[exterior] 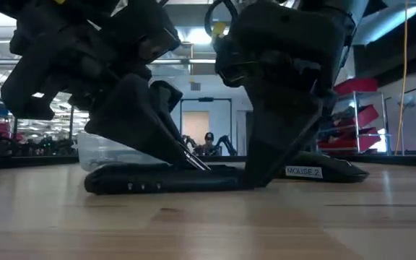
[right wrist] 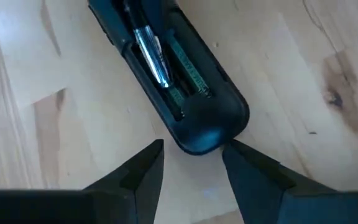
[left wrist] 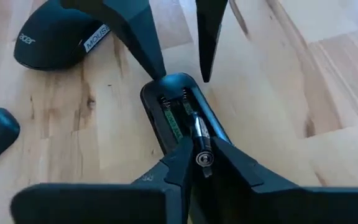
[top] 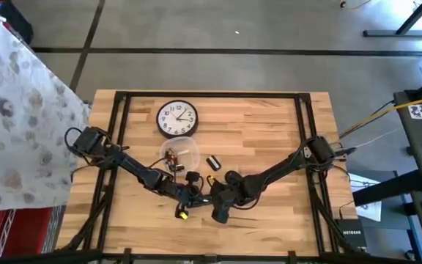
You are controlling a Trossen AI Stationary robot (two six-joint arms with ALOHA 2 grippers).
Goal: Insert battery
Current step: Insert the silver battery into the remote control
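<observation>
Near lower centre of the high view, left tool (left wrist: 194, 163) grips a silver cylindrical battery (left wrist: 199, 134), angled into the black plastic remote (left wrist: 182, 115) bay on the wooden worktop (left wrist: 272, 81), not yet seated. Right tool (right wrist: 191, 163), fingers apart, braces remote's end.

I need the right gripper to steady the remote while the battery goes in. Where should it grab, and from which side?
Grip the remote's rounded end, pinching across its narrow width. The right gripper already sits open just off that end, a finger to either side. Come in lengthwise along the body: the open battery bay stays clear, and the left gripper holds the battery at the other end.
</observation>
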